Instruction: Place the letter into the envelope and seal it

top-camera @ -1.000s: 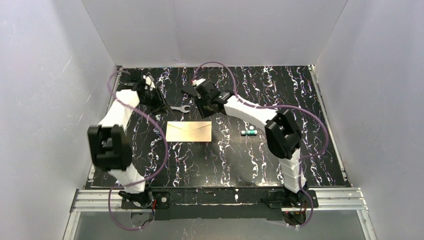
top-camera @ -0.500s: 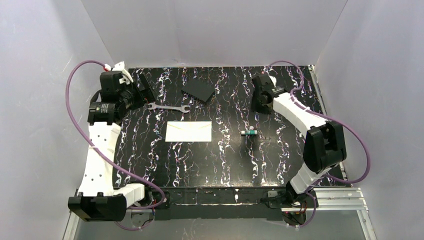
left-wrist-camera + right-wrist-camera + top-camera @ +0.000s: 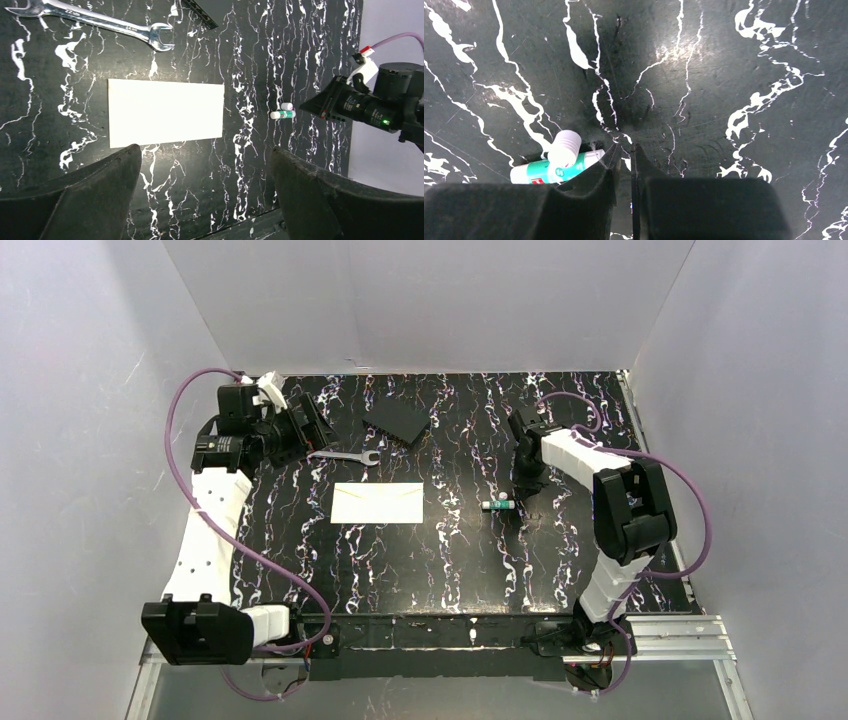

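The cream envelope [image 3: 377,503] lies flat at the table's middle, flap side up; the left wrist view has it as a plain pale rectangle [image 3: 166,113]. The letter is hidden or out of view. My left gripper [image 3: 315,425] hangs at the back left, beyond the envelope, tilted toward it. It is open [image 3: 205,152] with nothing between the fingers. My right gripper [image 3: 522,485] is low over the table, right of the envelope. Its jaws are shut [image 3: 626,147] on nothing, with only a thin slit between them, right beside a glue stick [image 3: 554,170].
The green-and-white glue stick [image 3: 498,505] has a white cap [image 3: 564,148] resting against it. A steel wrench [image 3: 343,456] lies behind the envelope, near the left gripper. A black flat square [image 3: 397,422] sits at the back centre. White walls enclose three sides.
The right arm left the back centre. The left rose at the back left and opened wide. The right moved right, came down beside the glue stick and closed its jaws.
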You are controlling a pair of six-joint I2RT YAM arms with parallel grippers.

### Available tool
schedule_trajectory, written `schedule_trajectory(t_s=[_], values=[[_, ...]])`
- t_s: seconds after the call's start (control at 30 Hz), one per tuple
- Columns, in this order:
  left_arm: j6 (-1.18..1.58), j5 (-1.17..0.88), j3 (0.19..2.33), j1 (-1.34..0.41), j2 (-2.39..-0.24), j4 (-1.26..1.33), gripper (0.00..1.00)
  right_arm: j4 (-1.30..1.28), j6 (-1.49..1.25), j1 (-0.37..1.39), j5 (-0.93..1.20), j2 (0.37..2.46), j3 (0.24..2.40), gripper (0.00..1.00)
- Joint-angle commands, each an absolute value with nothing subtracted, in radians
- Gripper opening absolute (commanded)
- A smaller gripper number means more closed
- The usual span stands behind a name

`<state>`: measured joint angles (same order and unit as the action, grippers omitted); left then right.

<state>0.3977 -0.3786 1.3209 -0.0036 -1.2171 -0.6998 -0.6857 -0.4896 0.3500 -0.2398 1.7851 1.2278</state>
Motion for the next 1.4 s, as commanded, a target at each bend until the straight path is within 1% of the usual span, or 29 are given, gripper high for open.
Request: schedule_trajectory(t_s=[0.0, 0.17, 0.53, 0.73, 0.8, 0.9, 0.93, 1.0, 1.07, 1.13, 1.23, 1.37], values=[[0.417, -0.457, 1.342, -0.002, -1.233, -0.69, 0.98, -0.675, -0.473, 0.353, -0.177, 1.788, 1.234, 0.2], [0.43, -0.472, 1.361, -0.002, -1.252, -0.691, 0.98, -0.668, -0.458, 0.367, -0.115, 1.815, 1.229, 0.2], [0.441, -0.481, 1.355, -0.007, -1.26, -0.69, 0.98, -0.709, -0.457, 0.414, -0.123, 1.785, 1.206, 0.22], [0.449, -0.488, 1.352, -0.015, -1.265, -0.686, 0.98, -0.71, -0.441, 0.461, -0.043, 1.744, 1.181, 0.27], [0.452, -0.489, 1.348, -0.016, -1.265, -0.683, 0.98, -0.698, -0.437, 0.478, -0.049, 1.723, 1.173, 0.3], [0.456, -0.486, 1.345, -0.017, -1.263, -0.683, 0.98, -0.713, -0.462, 0.49, -0.128, 1.689, 1.182, 0.32], [0.457, -0.484, 1.344, -0.017, -1.262, -0.683, 0.98, -0.724, -0.472, 0.496, -0.164, 1.676, 1.19, 0.34], [0.457, -0.482, 1.344, -0.017, -1.261, -0.683, 0.98, -0.727, -0.471, 0.51, -0.189, 1.651, 1.201, 0.42], [0.457, -0.487, 1.345, -0.019, -1.261, -0.683, 0.98, -0.706, -0.437, 0.532, -0.153, 1.634, 1.203, 0.51], [0.456, -0.489, 1.345, -0.023, -1.261, -0.681, 0.98, -0.687, -0.382, 0.565, -0.09, 1.642, 1.202, 0.58], [0.456, -0.491, 1.345, -0.025, -1.263, -0.68, 0.98, -0.686, -0.312, 0.627, -0.036, 1.691, 1.206, 0.62], [0.456, -0.491, 1.345, -0.026, -1.267, -0.68, 0.98, -0.714, -0.294, 0.696, -0.073, 1.759, 1.222, 0.62]])
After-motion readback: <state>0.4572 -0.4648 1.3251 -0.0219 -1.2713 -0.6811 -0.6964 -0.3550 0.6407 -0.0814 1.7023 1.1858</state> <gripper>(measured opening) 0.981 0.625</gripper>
